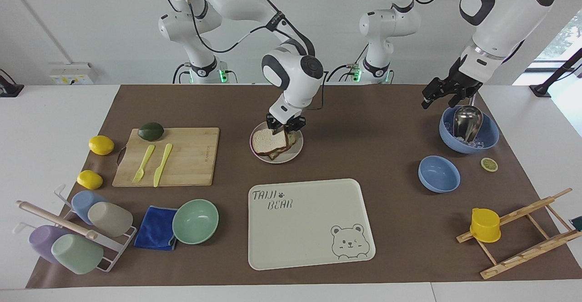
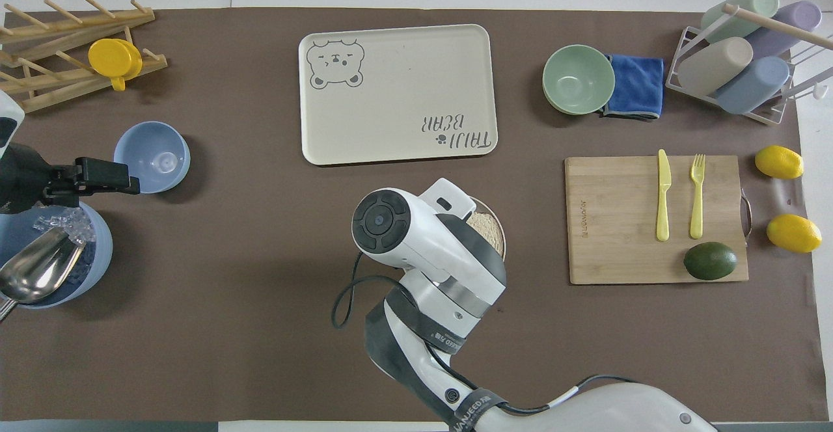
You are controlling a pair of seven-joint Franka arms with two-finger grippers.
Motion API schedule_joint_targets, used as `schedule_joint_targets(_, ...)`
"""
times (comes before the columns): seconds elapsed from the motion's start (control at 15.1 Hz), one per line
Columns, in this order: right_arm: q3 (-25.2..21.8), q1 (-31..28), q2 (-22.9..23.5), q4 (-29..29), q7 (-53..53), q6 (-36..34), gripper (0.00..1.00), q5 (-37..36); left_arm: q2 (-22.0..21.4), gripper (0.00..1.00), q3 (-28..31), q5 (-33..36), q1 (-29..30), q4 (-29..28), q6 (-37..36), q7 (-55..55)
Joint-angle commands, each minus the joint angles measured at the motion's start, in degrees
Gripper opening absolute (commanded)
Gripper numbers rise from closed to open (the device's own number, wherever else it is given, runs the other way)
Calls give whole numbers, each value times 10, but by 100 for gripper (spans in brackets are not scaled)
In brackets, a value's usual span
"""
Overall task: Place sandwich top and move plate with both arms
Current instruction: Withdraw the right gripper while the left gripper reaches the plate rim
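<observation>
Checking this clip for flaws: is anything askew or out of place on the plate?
The sandwich top sits shifted toward the right arm's end, the lower layers poking out beside it on the plate.

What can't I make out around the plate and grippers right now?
- Overhead view: the right arm's wrist covers most of the round beige plate and pale bread slice.
- Facing view: the right gripper hides that slice's robot-side edge; contact unclear.
- Overhead view: the frame edge cuts off the ice-filled blue bowl and metal scoop near the left gripper.
</observation>
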Motion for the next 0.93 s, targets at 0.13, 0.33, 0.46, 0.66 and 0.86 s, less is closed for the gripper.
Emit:
schedule_joint_targets(0.13,5,-14,-26,16,6,23,72,79,-23,100,-3,-60,-1,-106,105,21)
schedule_joint_targets(0.33,6,-70,-65,19,-36,18,83,99,-14,100,-3,-95,-10,-126,118,56)
schedule_joint_targets(0.46,4,-98,-92,22,-87,9,100,101,-14,100,-3,-127,-34,-146,146,56)
schedule_joint_targets(0.66,5,-193,-130,24,-119,-65,100,118,6,100,-3,-158,-98,-168,201,53)
schedule_joint_targets(0.86,-2,-271,-177,25,-234,-129,100,125,30,100,-3,-177,-165,-174,242,29)
